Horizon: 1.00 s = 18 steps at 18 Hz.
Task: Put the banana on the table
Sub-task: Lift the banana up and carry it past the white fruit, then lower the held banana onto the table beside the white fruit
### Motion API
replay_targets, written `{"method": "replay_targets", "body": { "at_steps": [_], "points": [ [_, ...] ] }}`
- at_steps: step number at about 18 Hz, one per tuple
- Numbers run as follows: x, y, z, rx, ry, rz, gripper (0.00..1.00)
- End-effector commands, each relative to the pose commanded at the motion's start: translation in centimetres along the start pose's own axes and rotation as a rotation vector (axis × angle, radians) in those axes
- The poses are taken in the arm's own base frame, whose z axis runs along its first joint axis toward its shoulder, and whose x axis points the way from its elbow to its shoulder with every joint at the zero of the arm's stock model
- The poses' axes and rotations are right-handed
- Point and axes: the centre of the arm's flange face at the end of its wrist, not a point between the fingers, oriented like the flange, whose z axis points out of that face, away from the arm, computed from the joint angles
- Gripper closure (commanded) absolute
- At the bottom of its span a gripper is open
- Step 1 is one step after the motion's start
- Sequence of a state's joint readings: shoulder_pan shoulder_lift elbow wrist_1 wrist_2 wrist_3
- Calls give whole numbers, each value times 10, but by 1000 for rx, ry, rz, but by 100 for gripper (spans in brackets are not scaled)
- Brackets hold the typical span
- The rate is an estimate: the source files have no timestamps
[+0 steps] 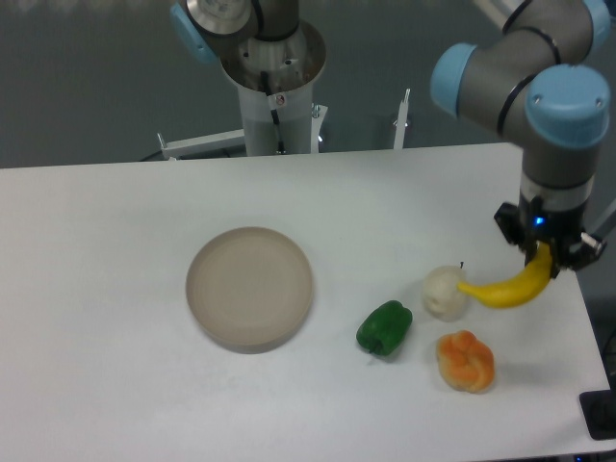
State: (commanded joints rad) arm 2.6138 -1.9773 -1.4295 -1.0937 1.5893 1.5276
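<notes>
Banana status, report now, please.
Gripper shut on banana, lifted off table. White fruit and orange fruit close below.

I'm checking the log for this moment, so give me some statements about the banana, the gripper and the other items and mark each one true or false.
1. The gripper is shut on the banana. True.
2. The banana lies flat on the table. False: it hangs from the gripper, lifted above the table.
3. The plate has nothing on it. True.
4. The green pepper sits on the plate. False: it sits on the table, right of the plate.
5. The orange fruit is nearer the camera than the white item. True.
</notes>
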Motion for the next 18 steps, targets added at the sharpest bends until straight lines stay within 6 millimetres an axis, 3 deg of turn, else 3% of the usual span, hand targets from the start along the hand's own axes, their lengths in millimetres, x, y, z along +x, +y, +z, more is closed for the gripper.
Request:
{"method": "replay_targets", "body": {
  "at_steps": [6,11,18],
  "points": [
    [2,34,33,-6,36,-14,74],
    [-8,39,79,-11,45,-162,74],
    [-20,37,124,-17,56,-354,74]
  ]
}}
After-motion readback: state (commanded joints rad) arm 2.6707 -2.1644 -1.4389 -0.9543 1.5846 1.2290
